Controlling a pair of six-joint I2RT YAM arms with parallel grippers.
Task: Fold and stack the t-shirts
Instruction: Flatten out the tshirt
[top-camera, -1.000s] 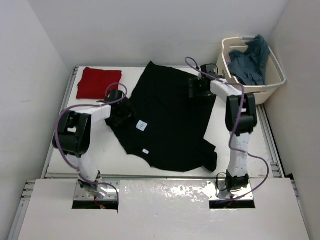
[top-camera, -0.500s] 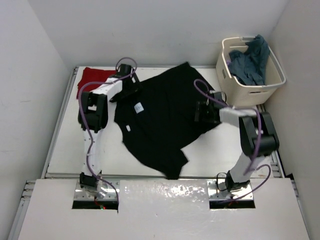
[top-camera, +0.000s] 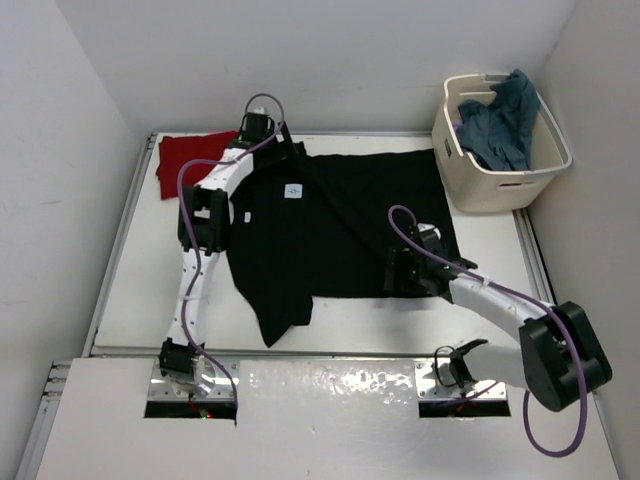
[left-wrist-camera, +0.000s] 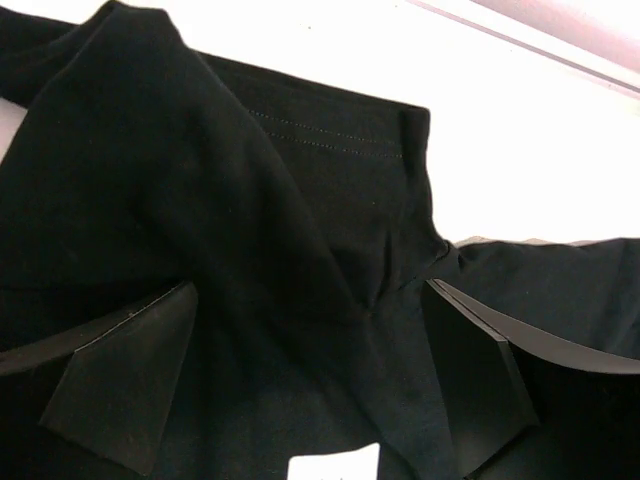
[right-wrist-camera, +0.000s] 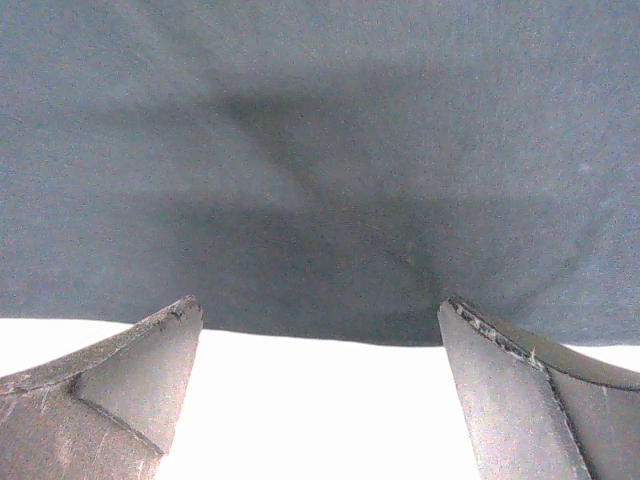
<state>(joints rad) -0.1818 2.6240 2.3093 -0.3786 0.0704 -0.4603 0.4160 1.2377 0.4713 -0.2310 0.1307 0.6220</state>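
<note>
Black shirt (top-camera: 340, 215): we see it spread over the middle of the table (top-camera: 140, 280), mostly flat. One flap reaches toward the near edge on the left.
Label (top-camera: 293, 190): a small white tag on the shirt's far left part, just near of the left gripper.
Left gripper (top-camera: 278, 150): it sits at the shirt's far left corner. Its arm stretches up the left side of the table.
Left gripper, wrist view: we find the fingers (left-wrist-camera: 120, 380) spread wide. Rumpled black cloth lies between and under them, and nothing is pinched. The white tag shows at the bottom edge of that view.
Right gripper (top-camera: 400, 272): it sits low at the shirt's near edge, toward the right end. Its arm lies bent along the near right of the table.
Right gripper, wrist view: we see both fingers (right-wrist-camera: 130, 370) wide apart over bare white table. The shirt's edge runs straight across just beyond the tips, and the cloth is not clamped.
Red shirt (top-camera: 185, 158): folded in the far left corner, just left of the left gripper and well apart from the right one.
Blue-grey shirt (top-camera: 500, 120): heaped in the cream tub (top-camera: 500, 185) at the far right, spilling over its far rim, apart from both grippers.
</note>
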